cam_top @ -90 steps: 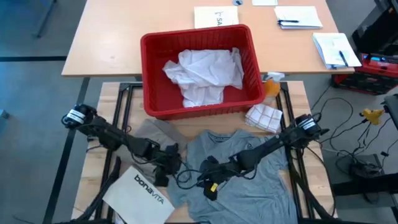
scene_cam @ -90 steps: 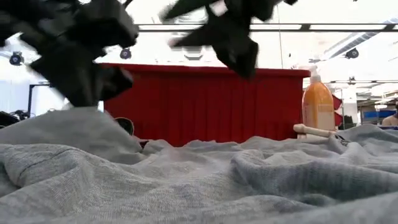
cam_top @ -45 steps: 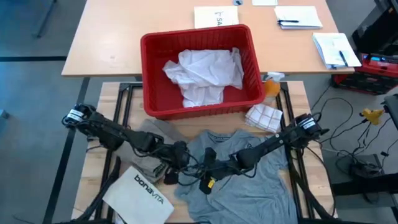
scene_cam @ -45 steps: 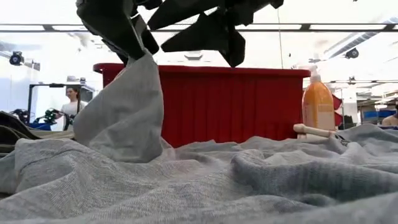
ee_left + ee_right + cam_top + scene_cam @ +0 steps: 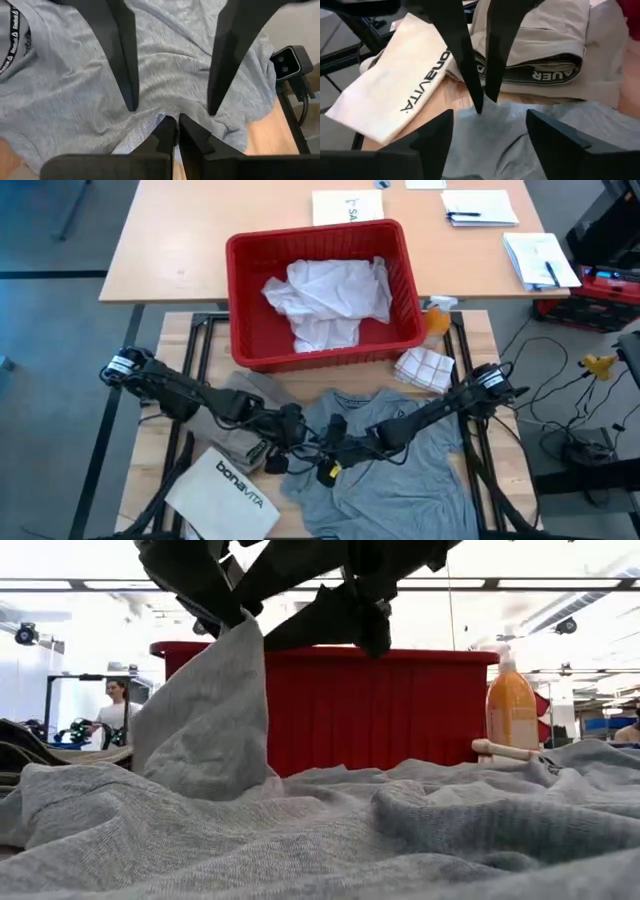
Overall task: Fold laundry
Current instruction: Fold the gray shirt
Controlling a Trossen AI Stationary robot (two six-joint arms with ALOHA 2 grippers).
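Note:
The grey T-shirt [image 5: 400,450] lies spread on the table's near middle, collar toward the far edge. My left gripper [image 5: 291,432] is shut on its left side, which stands up as a peak [image 5: 205,720]. My right gripper [image 5: 325,452] faces it from the right, open, its fingers on either side of the left gripper's tips [image 5: 480,105] and touching nothing. The folded khaki piece [image 5: 248,392] rests on the table left of the shirt. The white shirt [image 5: 330,295] lies crumpled in the red basket [image 5: 250,345]. My left gripper pinches the edge of the T-shirt's left side [image 5: 487,119] between its two shut fingers. In the low view the fingers come down at it from above. The held part is lifted into a peak and hangs below the fingertips; the rest of the shirt lies rumpled on the table.
The stiff white "bonavita" bag [image 5: 225,485] lies at the near left, partly over the khaki piece. An orange bottle [image 5: 437,317] and a folded white checked cloth [image 5: 424,368] sit right of the basket. Papers lie on the far table.
My left gripper has gone toward the table's right and up, drawing the T-shirt's left side from lying low into a raised peak; the rest of the shirt has stayed on the table. My right gripper has shifted a little toward the left gripper.

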